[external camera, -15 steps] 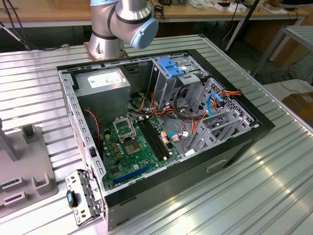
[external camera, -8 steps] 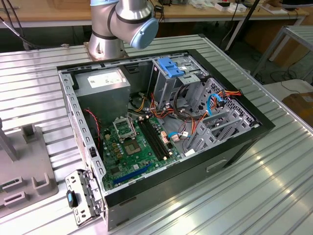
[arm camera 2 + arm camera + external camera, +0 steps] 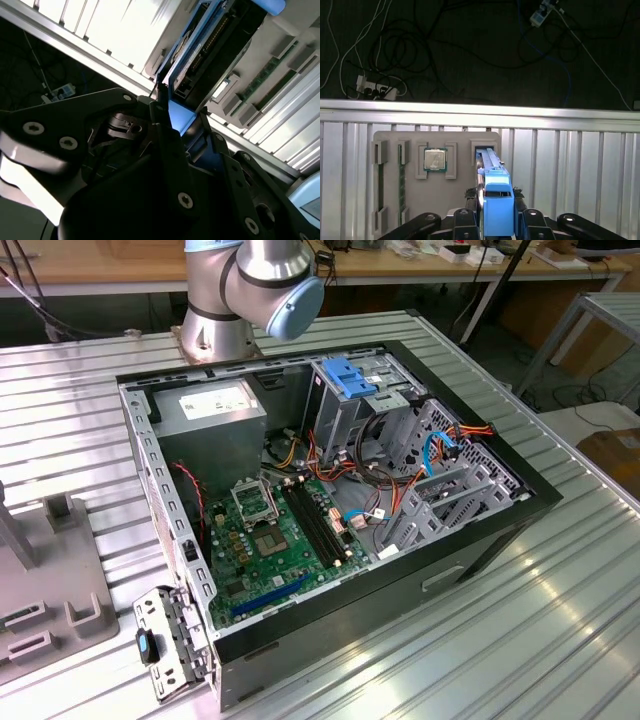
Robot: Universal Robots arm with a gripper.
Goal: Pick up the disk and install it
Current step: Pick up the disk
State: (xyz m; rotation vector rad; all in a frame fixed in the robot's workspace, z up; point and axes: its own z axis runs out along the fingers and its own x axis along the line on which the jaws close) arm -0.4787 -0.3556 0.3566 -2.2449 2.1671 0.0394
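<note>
The disk stands on edge in a slot of a grey holder plate, its light-blue bracket facing the camera in the first wrist view. My gripper straddles it, with one black finger pressed to each side of the bracket, so it is shut on the disk. In the second wrist view the disk rises away from the gripper, with the blue bracket between the dark fingers. The disk's lower end still sits in the slot.
The holder plate also carries a processor chip and a memory stick. The table edge and floor cables lie beyond it. In the exterior view the open computer case shows a drive cage with a blue latch, a power-supply box and a green motherboard.
</note>
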